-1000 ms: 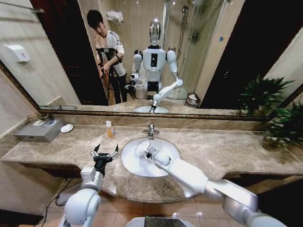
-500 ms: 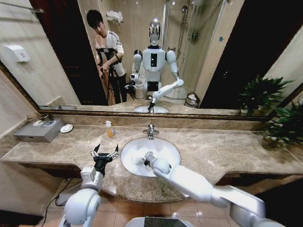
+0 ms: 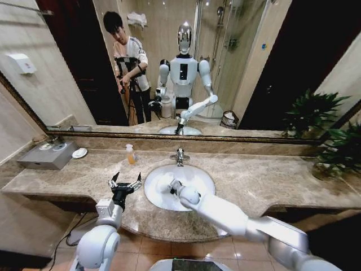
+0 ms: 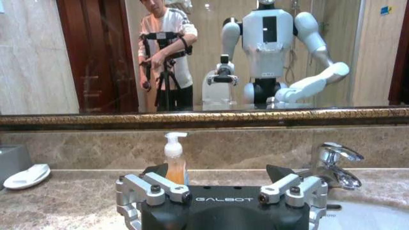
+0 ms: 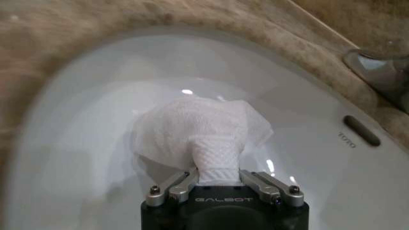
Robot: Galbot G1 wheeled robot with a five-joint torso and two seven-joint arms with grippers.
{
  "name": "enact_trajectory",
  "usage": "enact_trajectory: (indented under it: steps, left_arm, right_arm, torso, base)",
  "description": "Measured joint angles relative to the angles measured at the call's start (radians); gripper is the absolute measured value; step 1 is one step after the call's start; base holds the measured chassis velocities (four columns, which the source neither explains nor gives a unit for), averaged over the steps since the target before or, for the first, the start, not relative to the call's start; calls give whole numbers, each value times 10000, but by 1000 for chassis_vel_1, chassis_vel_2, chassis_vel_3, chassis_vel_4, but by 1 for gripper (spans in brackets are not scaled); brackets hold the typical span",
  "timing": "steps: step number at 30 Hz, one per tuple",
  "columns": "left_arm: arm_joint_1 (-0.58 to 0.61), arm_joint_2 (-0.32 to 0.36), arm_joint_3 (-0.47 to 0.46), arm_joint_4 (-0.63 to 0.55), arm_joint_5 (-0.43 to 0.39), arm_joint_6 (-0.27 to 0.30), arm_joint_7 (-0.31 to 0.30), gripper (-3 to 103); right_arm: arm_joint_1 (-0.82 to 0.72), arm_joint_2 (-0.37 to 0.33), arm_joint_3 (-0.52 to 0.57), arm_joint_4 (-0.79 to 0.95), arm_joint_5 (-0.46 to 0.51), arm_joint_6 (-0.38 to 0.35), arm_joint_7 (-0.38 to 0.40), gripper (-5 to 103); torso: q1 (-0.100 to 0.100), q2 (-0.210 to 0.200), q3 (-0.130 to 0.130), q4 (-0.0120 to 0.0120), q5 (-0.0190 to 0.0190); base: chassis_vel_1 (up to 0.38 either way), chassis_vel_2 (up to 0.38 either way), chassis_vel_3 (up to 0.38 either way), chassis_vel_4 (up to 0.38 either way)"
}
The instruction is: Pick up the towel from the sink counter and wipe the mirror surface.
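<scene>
I'm pinching the towel [image 5: 203, 132] in the right gripper [image 5: 216, 178], jaws closed on a fold, inside the basin [image 5: 76, 110]. Left gripper [image 3: 124, 184] is idling open over the counter's [image 3: 265, 175] front edge.

1. The robot's arms are glossy white shells built of rounded, tapering segments with grey joints between them.
2. The left gripper [image 3: 125, 183] has a black body and 2 silver metal finger links, each ending in a dark pointed tip.
3. Black round-headed screws sit on the silver links; "GALBOT" is printed in pale letters on the black body [image 4: 225, 211].
4. The right gripper [image 5: 217, 178] shows the same black body, silver links, screws and "GALBOT" marking.
5. A small grey-white box sits at the left wrist [image 3: 104, 208].
6. The right forearm [image 3: 223, 214] is a smooth white cylinder, widening toward the elbow.
</scene>
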Motion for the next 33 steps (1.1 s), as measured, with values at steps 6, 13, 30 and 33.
enact_trajectory:
  steps: [6, 13, 30, 33]
  left_arm:
    - [0, 0, 1, 0, 0, 0, 0, 100]
    - [0, 0, -1, 0, 0, -1, -1, 100]
    - [-1, 0, 0, 0, 0, -1, 0, 100]
    - [0, 0, 0, 0, 0, 0, 0, 100]
  right_arm:
    - [158, 310, -35, -104, 24, -40, 52, 12]
    - [754, 1183, 324, -1672, -192, 215, -252, 12]
    - [139, 154, -35, 388, 1180, -669, 925, 12]
    - [139, 228, 108, 131, 1111, -644, 917, 12]
  torso:
    - [0, 0, 0, 4, 1]
    - [1, 0, 0, 4, -2]
    - [0, 0, -1, 0, -1]
    - [0, 0, 0, 1, 1]
  base:
    - [0, 0, 0, 0]
    - [0, 0, 0, 0]
    - [0, 0, 0, 0]
    - [0, 0, 0, 0]
